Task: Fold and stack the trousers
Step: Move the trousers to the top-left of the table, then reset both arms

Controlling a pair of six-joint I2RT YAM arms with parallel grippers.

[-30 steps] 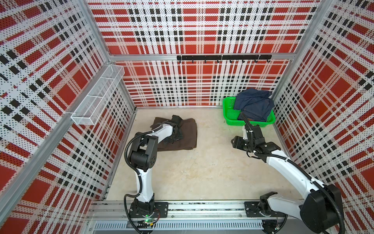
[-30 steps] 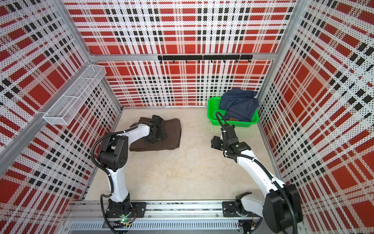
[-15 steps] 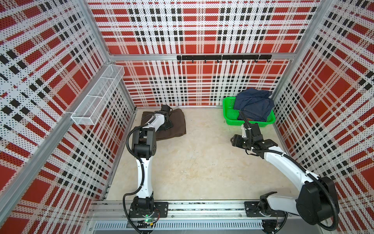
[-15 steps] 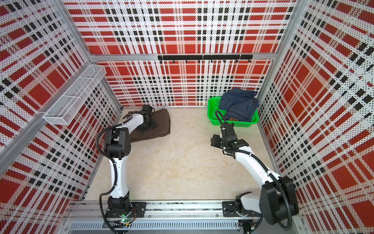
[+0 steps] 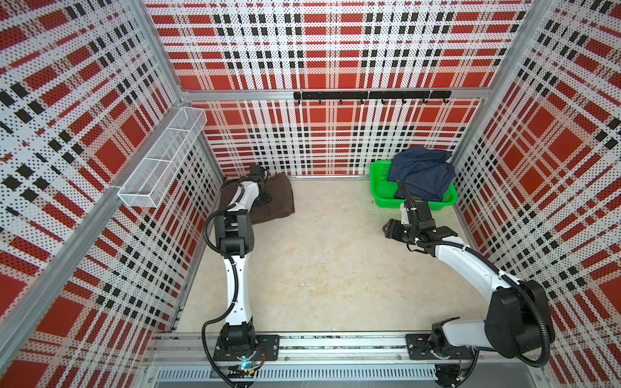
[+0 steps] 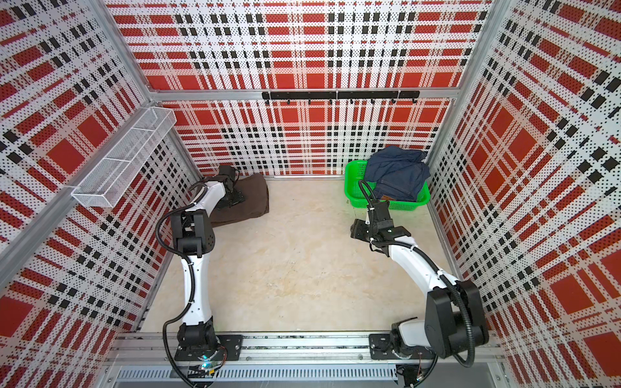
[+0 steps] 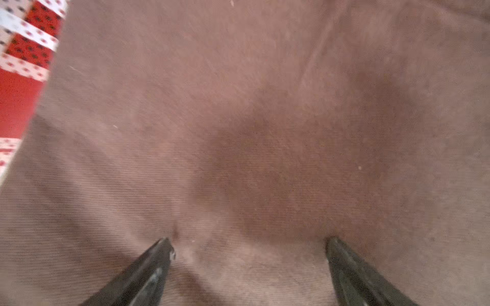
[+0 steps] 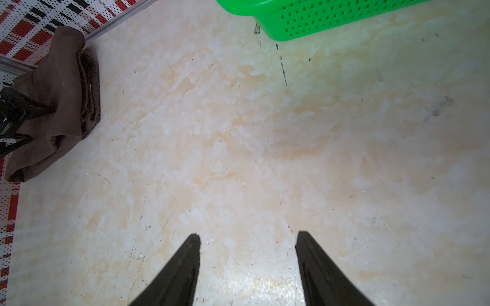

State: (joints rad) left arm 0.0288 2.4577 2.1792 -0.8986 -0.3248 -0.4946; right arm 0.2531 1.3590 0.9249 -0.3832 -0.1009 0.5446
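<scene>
The folded dark brown trousers (image 5: 279, 198) (image 6: 255, 201) lie in the back left corner of the floor, against the walls. My left gripper (image 5: 266, 201) (image 6: 239, 201) rests on top of them, open. In the left wrist view both fingertips press into the brown cloth (image 7: 238, 119), and the gripper (image 7: 249, 241) has nothing clamped between them. My right gripper (image 5: 386, 229) (image 6: 354, 231) (image 8: 248, 237) hangs open over bare floor in front of the green basket, holding nothing. The right wrist view shows the trousers (image 8: 61, 100) as a layered bundle.
A green basket (image 5: 379, 188) (image 6: 353, 188) (image 8: 305, 18) stands at the back right with blue denim jeans (image 5: 420, 171) (image 6: 396, 173) heaped in it. A white wire shelf (image 5: 161, 161) juts from the left wall. A black hook rail (image 5: 369, 95) runs along the back wall.
My left gripper has slid the folded trousers back and to the left, into the corner. The right gripper has hardly moved.
</scene>
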